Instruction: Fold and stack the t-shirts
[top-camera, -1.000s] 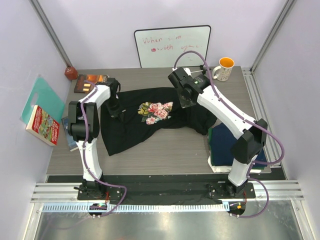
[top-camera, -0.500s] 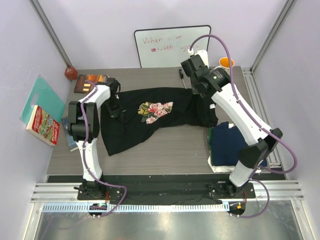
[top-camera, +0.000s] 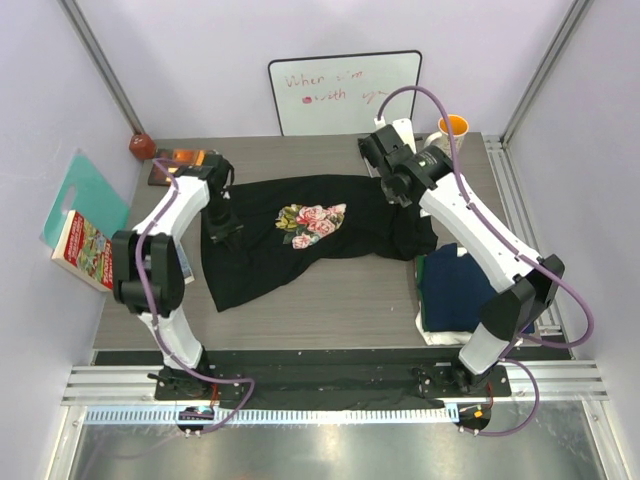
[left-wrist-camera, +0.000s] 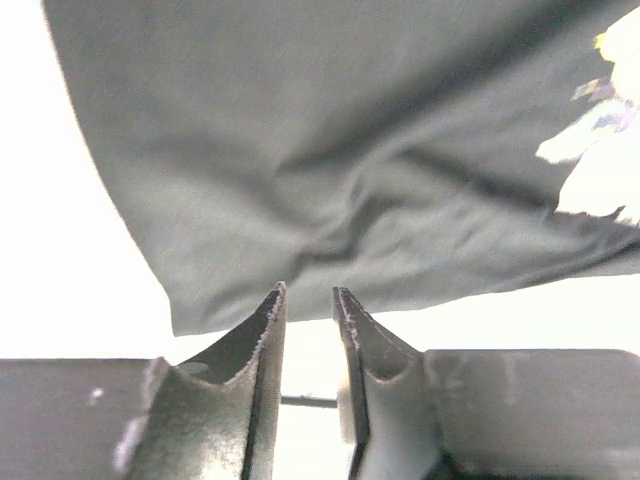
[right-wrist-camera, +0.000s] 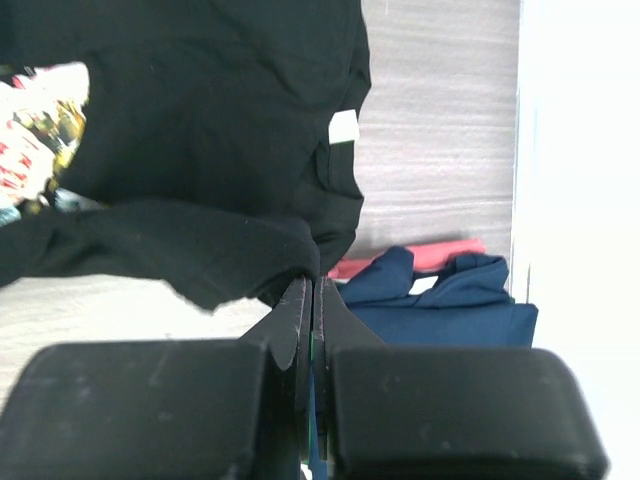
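Note:
The black t-shirt (top-camera: 265, 255) with a pink floral print (top-camera: 312, 220) lies spread and wrinkled across the table's middle. At its left edge is my left gripper (top-camera: 224, 224). In the left wrist view that gripper (left-wrist-camera: 308, 290) stands slightly open with nothing between its fingers, its tips just at the hem of the cloth (left-wrist-camera: 330, 150). My right gripper (top-camera: 393, 190) is at the shirt's back right part. It (right-wrist-camera: 316, 280) is shut on a fold of the black cloth (right-wrist-camera: 200, 120). A folded navy t-shirt (top-camera: 455, 285) tops a stack at the right.
A whiteboard (top-camera: 345, 92) leans on the back wall with a mug (top-camera: 450, 136) to its right. Books (top-camera: 180, 165) lie at the back left corner. Another book (top-camera: 85, 250) and a teal board (top-camera: 85, 195) stand off the table's left edge. Something red (right-wrist-camera: 425, 257) shows behind the navy shirt.
My right gripper carried the shirt's right part toward the back right. My left gripper opened and let go of the left edge, and its elbow swung outward to the left.

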